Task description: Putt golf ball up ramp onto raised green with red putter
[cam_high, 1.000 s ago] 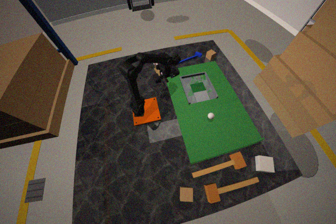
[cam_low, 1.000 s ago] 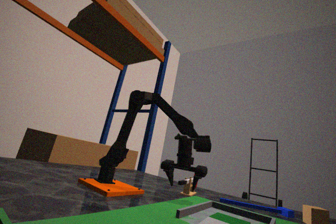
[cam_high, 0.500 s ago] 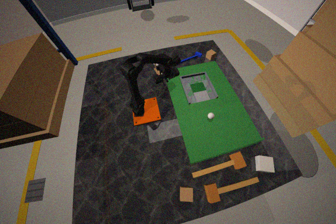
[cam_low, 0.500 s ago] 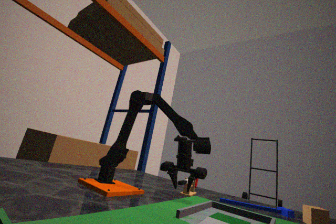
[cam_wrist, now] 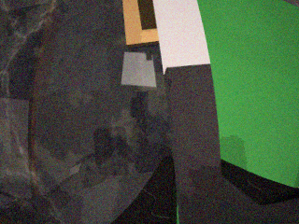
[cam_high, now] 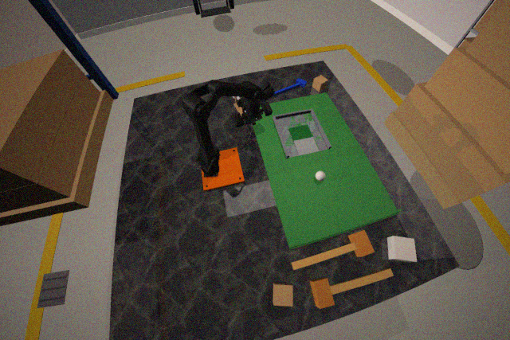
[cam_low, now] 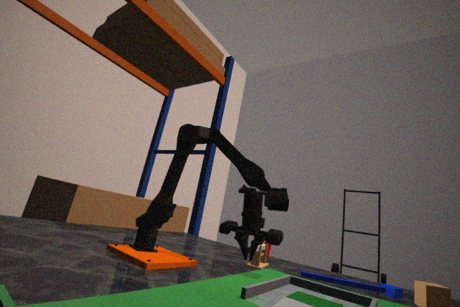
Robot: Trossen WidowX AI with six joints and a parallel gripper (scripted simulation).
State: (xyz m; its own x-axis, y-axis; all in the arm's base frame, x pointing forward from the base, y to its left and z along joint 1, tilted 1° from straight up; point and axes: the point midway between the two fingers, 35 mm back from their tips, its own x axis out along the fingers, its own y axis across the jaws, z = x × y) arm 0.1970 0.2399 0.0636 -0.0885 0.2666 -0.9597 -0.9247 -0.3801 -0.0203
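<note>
The red putter stands in a wooden stand (cam_high: pixel 238 107) (cam_low: pixel 256 265) (cam_wrist: pixel 133 28); its red head (cam_low: pixel 268 249) shows behind the stand. In the wrist view its white shaft (cam_wrist: pixel 183 35) runs into a dark grip (cam_wrist: pixel 192 117). My gripper (cam_low: pixel 250 257) (cam_wrist: pixel 183 161) points down and is shut on the dark grip, just beside the stand. The white golf ball (cam_high: pixel 319 175) rests on the green mat (cam_high: pixel 346 200). The raised green (cam_high: pixel 300 132) lies inside grey walls, with a pale ramp (cam_high: pixel 307 146) on the ball's side.
A blue putter (cam_high: pixel 288 87) (cam_low: pixel 345 282) and a wooden block (cam_high: pixel 319 84) (cam_low: pixel 430 294) lie beyond the mat. Two wooden mallets (cam_high: pixel 360 244) (cam_high: pixel 322 293), a white block (cam_high: pixel 402 248) and another wooden block (cam_high: pixel 283 295) lie near the front. The arm stands on an orange base (cam_high: pixel 230 167) (cam_low: pixel 167 259).
</note>
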